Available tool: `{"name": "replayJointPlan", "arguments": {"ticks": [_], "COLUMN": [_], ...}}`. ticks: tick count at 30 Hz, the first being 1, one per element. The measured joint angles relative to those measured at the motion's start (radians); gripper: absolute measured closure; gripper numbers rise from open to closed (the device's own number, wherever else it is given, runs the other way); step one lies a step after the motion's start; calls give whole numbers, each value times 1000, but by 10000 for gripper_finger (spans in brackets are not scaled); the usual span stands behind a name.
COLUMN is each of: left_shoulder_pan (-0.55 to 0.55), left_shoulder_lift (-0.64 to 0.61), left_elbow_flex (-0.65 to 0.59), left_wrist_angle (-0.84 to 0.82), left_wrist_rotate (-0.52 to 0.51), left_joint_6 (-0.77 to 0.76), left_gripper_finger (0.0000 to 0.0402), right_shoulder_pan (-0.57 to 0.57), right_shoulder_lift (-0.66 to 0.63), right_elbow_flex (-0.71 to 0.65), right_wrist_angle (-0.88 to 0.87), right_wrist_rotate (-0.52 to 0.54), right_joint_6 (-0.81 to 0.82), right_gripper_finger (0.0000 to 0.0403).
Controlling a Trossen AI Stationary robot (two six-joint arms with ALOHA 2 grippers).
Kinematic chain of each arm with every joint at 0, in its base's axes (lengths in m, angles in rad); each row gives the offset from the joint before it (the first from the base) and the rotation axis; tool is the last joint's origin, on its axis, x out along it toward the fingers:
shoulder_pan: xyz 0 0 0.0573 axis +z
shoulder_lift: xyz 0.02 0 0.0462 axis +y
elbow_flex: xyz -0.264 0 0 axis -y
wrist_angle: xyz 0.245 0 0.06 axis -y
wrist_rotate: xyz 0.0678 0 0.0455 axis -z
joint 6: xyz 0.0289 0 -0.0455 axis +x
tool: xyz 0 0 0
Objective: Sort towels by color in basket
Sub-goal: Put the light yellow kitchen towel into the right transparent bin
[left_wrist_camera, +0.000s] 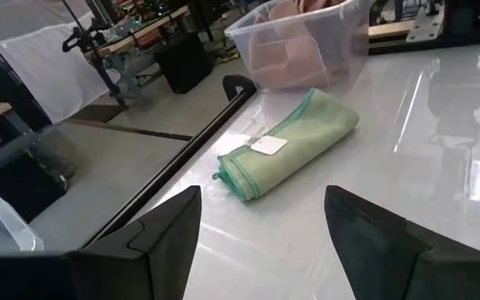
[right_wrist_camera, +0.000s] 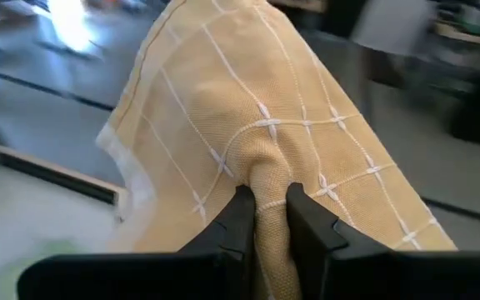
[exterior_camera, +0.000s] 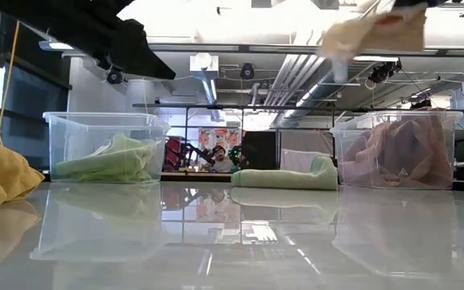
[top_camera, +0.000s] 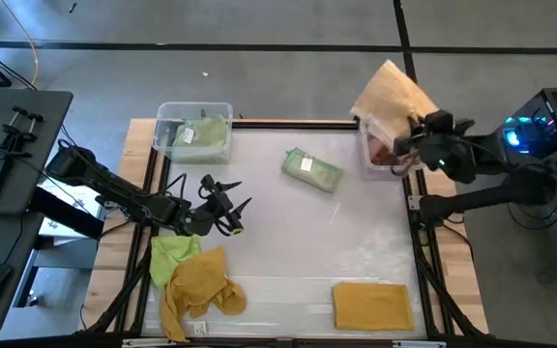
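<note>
1. Folded pale green towel (left_wrist_camera: 286, 146) mid-table carries a white tag (left_wrist_camera: 267, 146); no print legible.
2. Right gripper (right_wrist_camera: 267, 208) pinches the tan checked towel (right_wrist_camera: 248, 117), held above the right bin (top_camera: 383, 155); weave is clear only in the right wrist view.
3. Left gripper (top_camera: 232, 215) spread, empty, beside the lime and mustard towels (top_camera: 190, 275).

A: A tan towel (right_wrist_camera: 257, 133) crossed with thin white checks is hanging over the clear bin (top_camera: 387, 155) holding pink-brown cloth (exterior_camera: 401, 153).

B: A pale green towel (top_camera: 311, 170) is lying mid-table; mustard yellow ones (top_camera: 371, 305) are sitting nearer.
</note>
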Motion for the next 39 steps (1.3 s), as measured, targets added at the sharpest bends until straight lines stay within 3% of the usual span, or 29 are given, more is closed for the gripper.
{"name": "replayJointPlan", "arguments": {"ticks": [7,13,20,28,33,39], "left_shoulder_pan": [4,5,4,2,2,2], "left_shoulder_lift": [3,3,3,3,3,3], "left_elbow_flex": [0,0,0,0,0,0], "left_wrist_angle": [14,15,15,34,38,39], "left_wrist_rotate": [1,1,1,61,77,77], "left_joint_6": [3,7,-2,-28,-38,-48], "left_gripper_finger": [161,161,161,161,161,161], "right_shoulder_pan": [-307,-466,-557,-634,-661,-723], "right_shoulder_lift": [176,354,507,570,569,569], "right_elbow_flex": [47,42,42,42,42,42], "right_wrist_angle": [-216,-303,-241,-45,6,8], "right_wrist_rotate": [-168,-269,-351,-569,-633,-776], "right_joint_6": [-48,-177,-349,-491,-501,-533], "right_gripper_finger": [363,363,362,346,317,256]}}
